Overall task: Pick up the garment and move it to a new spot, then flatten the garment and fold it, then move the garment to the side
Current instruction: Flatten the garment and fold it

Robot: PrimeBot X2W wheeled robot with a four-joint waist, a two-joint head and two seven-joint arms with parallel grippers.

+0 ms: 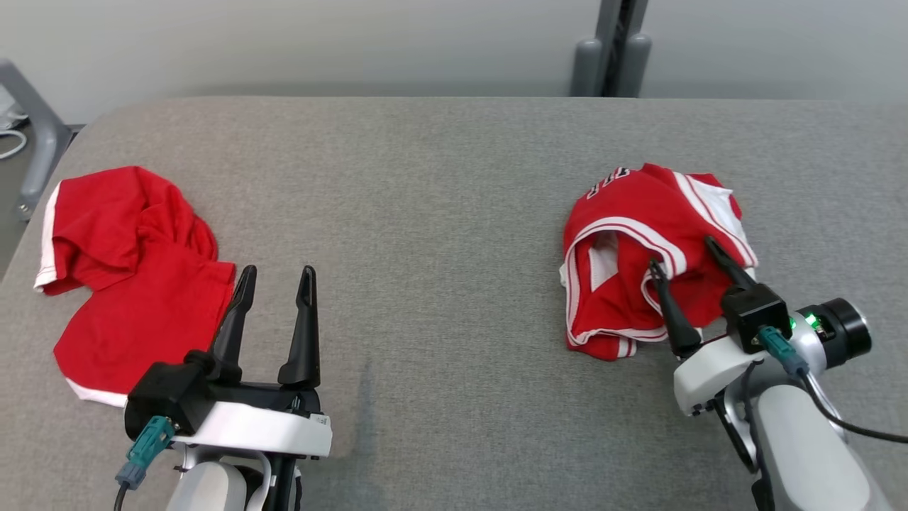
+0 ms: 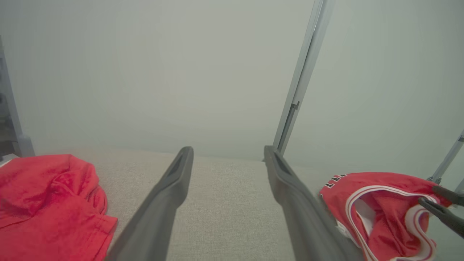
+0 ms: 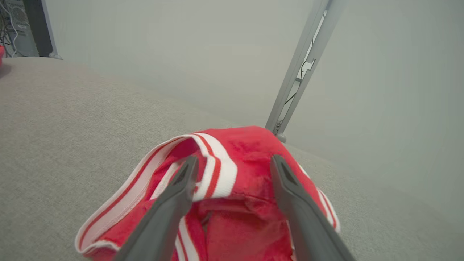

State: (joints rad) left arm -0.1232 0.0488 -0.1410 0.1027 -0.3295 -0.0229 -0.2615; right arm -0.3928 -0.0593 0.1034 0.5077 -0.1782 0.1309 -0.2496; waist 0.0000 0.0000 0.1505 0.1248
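Observation:
A crumpled red jersey garment (image 1: 624,213) with white-and-red striped trim and dark lettering lies at the right of the grey table (image 1: 440,213). My right gripper (image 1: 681,253) stands open right over its near part, one finger on each side of a striped fold, nothing pinched. In the right wrist view the jersey (image 3: 250,152) bulges up between the spread fingers of that gripper (image 3: 235,159). My left gripper (image 1: 278,271) is open and empty above bare cloth at the lower left. The left wrist view has the left gripper (image 2: 228,149), the jersey (image 2: 380,203) and the right gripper (image 2: 427,194).
A second red garment (image 1: 135,284) with white hems lies crumpled at the table's left edge, just left of my left gripper, also in the left wrist view (image 2: 43,203). A grey post (image 1: 610,50) stands behind the table's far edge, and a grey frame (image 1: 35,135) is off its left side.

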